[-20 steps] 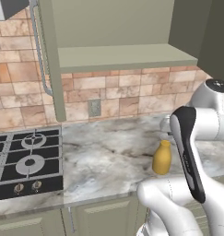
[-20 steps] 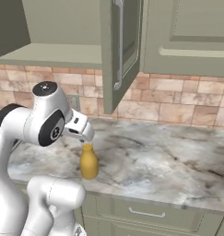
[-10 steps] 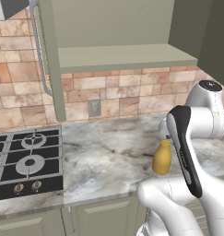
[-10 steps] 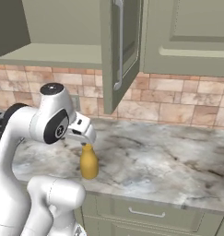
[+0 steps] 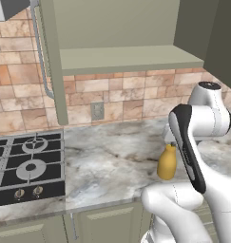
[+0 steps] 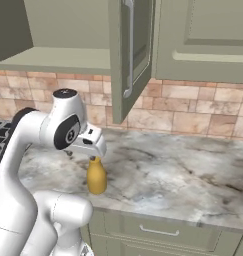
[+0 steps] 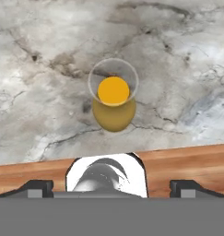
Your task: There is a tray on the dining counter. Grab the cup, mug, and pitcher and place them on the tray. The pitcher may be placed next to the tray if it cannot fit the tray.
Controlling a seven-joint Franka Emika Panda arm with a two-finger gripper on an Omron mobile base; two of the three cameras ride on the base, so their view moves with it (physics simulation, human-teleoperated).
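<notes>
A mustard-tan pitcher (image 5: 167, 164) (image 6: 96, 178) stands upright on the marbled wall counter (image 5: 112, 161), near its front edge. From above, its round mouth (image 7: 113, 90) faces the hand. My gripper (image 7: 112, 186) hangs over it, a little toward the counter edge. The dark fingertips (image 7: 37, 186) are spread wide with nothing between them. The white hand (image 6: 89, 144) sits just above the pitcher's neck. The tray, dining counter, cup and mug are out of view.
A black gas stove (image 5: 26, 163) lies to the left of the pitcher. Above the counter are an open cabinet shelf (image 5: 126, 59) and its swung-out door (image 6: 130, 55). Brick backsplash (image 6: 193, 117) runs behind. The counter's front edge (image 7: 178, 161) is close to the pitcher.
The arm has swung a little toward the pitcher, bringing the hand closer over its neck. The pitcher has stayed put and the jaws remain wide.
</notes>
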